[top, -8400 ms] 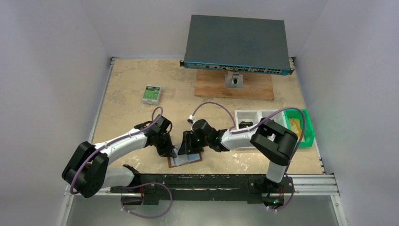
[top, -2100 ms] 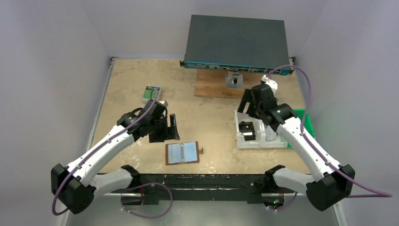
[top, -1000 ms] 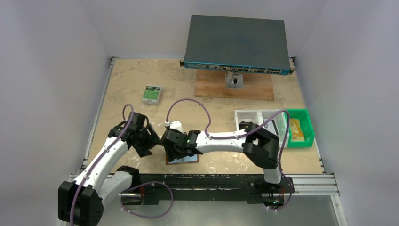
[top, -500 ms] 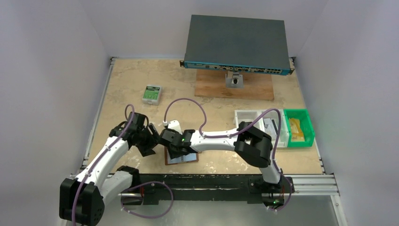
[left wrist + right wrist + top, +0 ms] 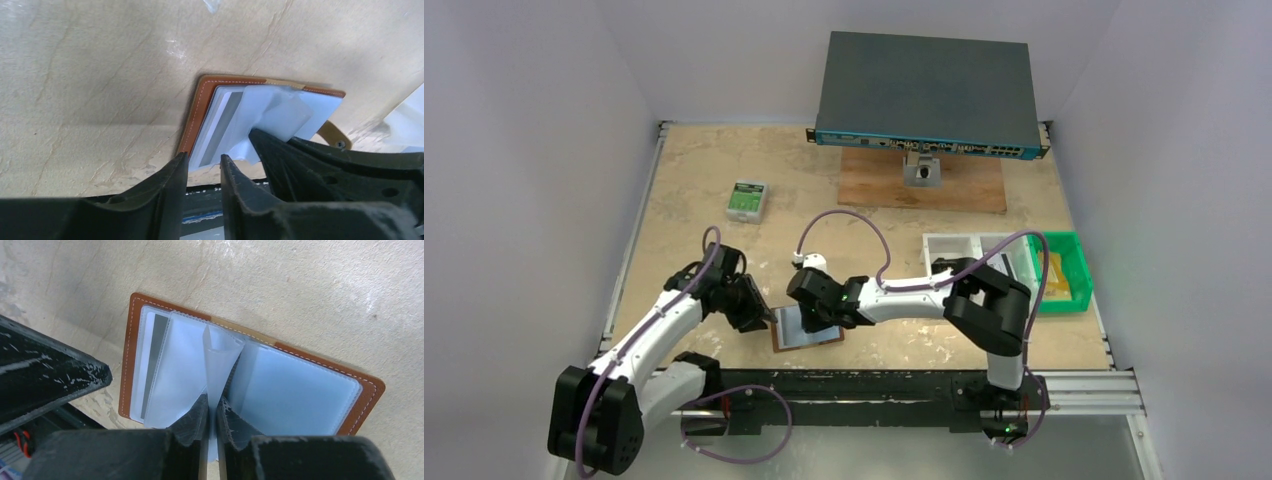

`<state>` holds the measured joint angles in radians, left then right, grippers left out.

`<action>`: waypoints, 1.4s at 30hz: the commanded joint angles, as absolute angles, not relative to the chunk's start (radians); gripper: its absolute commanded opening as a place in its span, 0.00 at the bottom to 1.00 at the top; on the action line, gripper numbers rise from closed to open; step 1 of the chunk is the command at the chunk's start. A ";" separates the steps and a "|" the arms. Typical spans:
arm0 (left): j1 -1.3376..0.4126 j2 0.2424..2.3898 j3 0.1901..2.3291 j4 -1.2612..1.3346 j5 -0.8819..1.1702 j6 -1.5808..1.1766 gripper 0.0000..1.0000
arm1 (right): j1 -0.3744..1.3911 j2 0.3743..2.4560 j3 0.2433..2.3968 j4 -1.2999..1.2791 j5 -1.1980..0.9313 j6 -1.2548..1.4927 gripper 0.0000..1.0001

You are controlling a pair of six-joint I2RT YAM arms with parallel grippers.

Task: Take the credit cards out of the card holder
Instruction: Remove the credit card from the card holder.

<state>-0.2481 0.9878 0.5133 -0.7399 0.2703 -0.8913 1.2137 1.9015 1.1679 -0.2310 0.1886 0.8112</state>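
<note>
Overhead, I see the card holder [image 5: 796, 338] lying open near the table's [image 5: 704, 190] front edge. Only my right wrist view shows the right gripper [image 5: 212, 410] pinching a lifted clear sleeve [image 5: 218, 360]. On the left gripper [image 5: 202, 162] the jaws stand slightly apart, empty.

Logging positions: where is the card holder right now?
Top view: the card holder lies open near the table's front edge, left of centre, between the left end effector and the right end effector, which pinches one inner sleeve.
</note>
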 commanded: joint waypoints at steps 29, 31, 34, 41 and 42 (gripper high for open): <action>-0.474 1.098 0.625 -0.740 0.109 -0.865 0.00 | 1.106 1.893 0.976 -0.041 0.003 0.815 0.00; -0.478 1.098 0.635 -0.746 0.116 -0.859 0.00 | 1.106 1.897 0.976 -0.040 0.004 0.816 0.00; -0.484 1.109 0.640 -0.737 0.121 -0.852 0.00 | 1.104 1.899 0.973 -0.040 0.004 0.817 0.00; -0.493 1.192 0.617 -0.666 0.160 -0.850 0.00 | 1.100 1.895 0.966 -0.039 0.005 0.820 0.00; -0.494 1.201 0.614 -0.653 0.170 -0.849 0.00 | 1.099 1.893 0.965 -0.038 0.004 0.821 0.00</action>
